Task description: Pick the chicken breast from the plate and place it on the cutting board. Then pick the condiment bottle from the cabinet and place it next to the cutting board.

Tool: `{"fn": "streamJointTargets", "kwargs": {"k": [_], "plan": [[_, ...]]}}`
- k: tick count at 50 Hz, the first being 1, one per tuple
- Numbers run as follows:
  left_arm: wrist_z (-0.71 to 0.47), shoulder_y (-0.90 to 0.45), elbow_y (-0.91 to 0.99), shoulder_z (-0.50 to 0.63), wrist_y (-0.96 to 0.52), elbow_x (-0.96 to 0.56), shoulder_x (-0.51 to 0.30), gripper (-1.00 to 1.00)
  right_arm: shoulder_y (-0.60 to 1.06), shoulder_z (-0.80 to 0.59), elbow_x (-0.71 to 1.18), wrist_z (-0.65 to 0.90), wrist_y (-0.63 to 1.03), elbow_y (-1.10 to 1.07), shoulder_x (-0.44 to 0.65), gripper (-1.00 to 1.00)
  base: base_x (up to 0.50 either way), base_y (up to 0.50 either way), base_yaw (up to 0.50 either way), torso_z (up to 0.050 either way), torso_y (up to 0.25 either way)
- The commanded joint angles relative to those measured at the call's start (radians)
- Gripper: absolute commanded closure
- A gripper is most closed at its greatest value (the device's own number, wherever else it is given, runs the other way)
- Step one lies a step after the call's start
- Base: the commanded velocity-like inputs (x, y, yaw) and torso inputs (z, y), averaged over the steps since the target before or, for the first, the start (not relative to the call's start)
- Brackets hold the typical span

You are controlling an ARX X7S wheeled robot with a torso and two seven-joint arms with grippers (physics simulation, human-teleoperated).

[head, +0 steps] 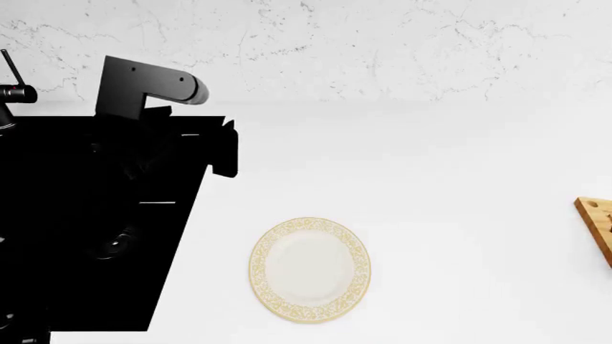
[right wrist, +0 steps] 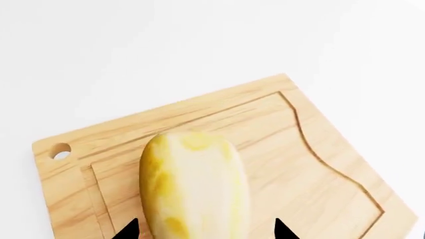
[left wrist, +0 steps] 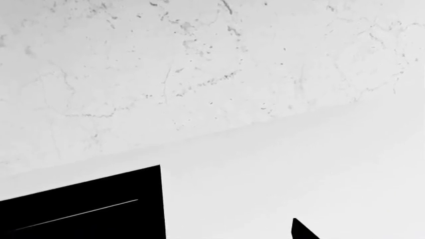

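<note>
in my right wrist view the chicken breast (right wrist: 192,186), smooth, pale yellow with deeper yellow blotches, lay on the cutting board (right wrist: 319,164) at lower centre, between the right gripper (right wrist: 202,231) jaws, spread apart. the plate (head: 310,231) sat bare on the white surface (head: 459,158). i couldn't tell the left jaws' state.

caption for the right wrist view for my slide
Chicken breast over the wooden cutting board, between the right hand's dark fingertips.
</note>
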Motion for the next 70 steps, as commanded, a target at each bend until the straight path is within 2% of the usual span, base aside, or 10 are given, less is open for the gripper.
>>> {"fn": "streamJointTargets", "kwargs": {"k": [1, 12, 21, 32, 45, 49, 54, 62, 70], "plan": [[-0.002, 0.006, -0.002, 0.001, 0.008, -0.003, -0.002, -1.00, 0.027, -0.026, -0.007, 0.010, 0.002, 0.012, -0.018, -1.00, 0.00, 0.00, 0.00, 0.000, 0.000], [-0.005, 0.013, 0.000, -0.003, 0.015, -0.009, -0.006, -1.00, 0.055, -0.026, 0.015, 0.025, 0.018, 0.006, -0.012, -1.00, 0.00, 0.00, 0.00, 0.000, 0.000], [0.003, 0.031, 0.012, -0.018, 0.034, -0.020, -0.015, -1.00, 0.230, -0.038, 0.117, 0.118, 0.135, -0.024, 0.005, -1.00, 0.00, 0.00, 0.00, 0.000, 0.000], [0.012, 0.053, 0.043, -0.053, 0.043, -0.051, -0.042, -1.00, 0.482, -0.193, 0.267, 0.211, 0.166, -0.019, -0.025, -1.00, 0.00, 0.00, 0.00, 0.000, 0.000], [-0.037, 0.041, 0.099, -0.109, -0.002, -0.129, -0.058, -1.00, 0.633, -0.310, 0.488, 0.304, 0.157, -0.061, 0.007, -1.00, 0.00, 0.00, 0.00, 0.000, 0.000], [-0.056, 0.043, 0.115, -0.123, -0.014, -0.153, -0.056, -1.00, 0.663, -0.331, 0.460, 0.242, 0.145, -0.104, -0.017, -1.00, 0.00, 0.00, 0.00, 0.000, 0.000], [-0.079, 0.042, 0.132, -0.137, -0.028, -0.180, -0.054, -1.00, 0.646, -0.359, 0.338, 0.078, 0.097, -0.189, -0.082, -1.00, 0.00, 0.00, 0.00, 0.000, 0.000], [-0.105, 0.046, 0.154, -0.159, -0.039, -0.214, -0.059, -1.00, 0.603, -0.446, 0.067, -0.246, -0.087, -0.328, -0.127, -1.00, 0.00, 0.00, 0.00, 0.000, 0.000], [-0.102, 0.072, 0.162, -0.163, -0.013, -0.203, -0.062, -1.00, 0.518, -0.433, -0.035, -0.397, -0.283, -0.433, -0.140, -1.00, 0.00, 0.00, 0.00, 0.000, 0.000]]}}
